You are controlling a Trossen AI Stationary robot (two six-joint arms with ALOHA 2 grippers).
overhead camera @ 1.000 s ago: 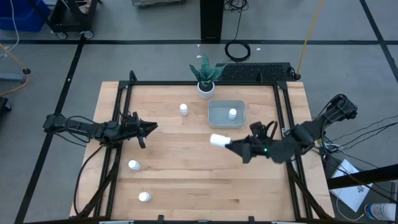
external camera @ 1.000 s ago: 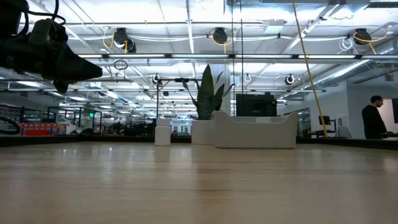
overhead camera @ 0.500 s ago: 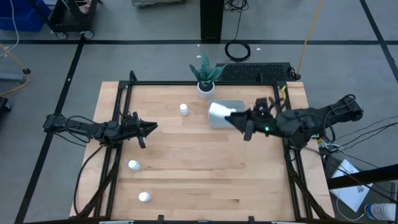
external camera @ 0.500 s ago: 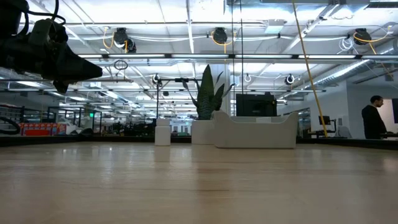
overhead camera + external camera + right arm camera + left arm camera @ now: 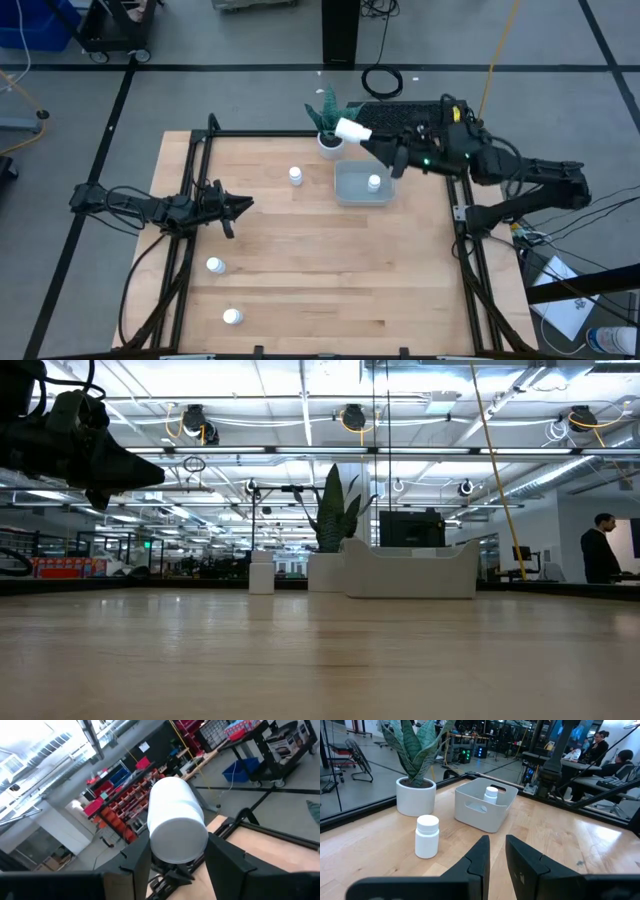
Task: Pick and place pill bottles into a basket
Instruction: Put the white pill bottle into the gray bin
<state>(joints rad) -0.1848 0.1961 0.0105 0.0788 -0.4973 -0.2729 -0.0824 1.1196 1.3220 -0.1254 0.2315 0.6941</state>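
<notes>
Gripping pill bottle [image 5: 177, 817] by one end, right gripper [image 5: 372, 143] fingers pinching it, high near plant pot [image 5: 331, 143], beside basket [image 5: 355, 187]. Looks light, rigid, slick plastic; held near one end. Left gripper [image 5: 496, 851] fingers nearly together, empty.

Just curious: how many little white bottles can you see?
5: one in the right gripper, one in the basket, one beside the plant, two near the front-left corner.

Large open robotics lab or workshop hall. Wooden table [image 5: 320, 260] in a black metal frame on a grey floor marked with dark lines. Exposed ceiling with strip lights and hanging cable reels [image 5: 353, 416]. Red parts bins on shelving [image 5: 127, 795], blue crates, carts. People seated at desks [image 5: 615, 762].
</notes>
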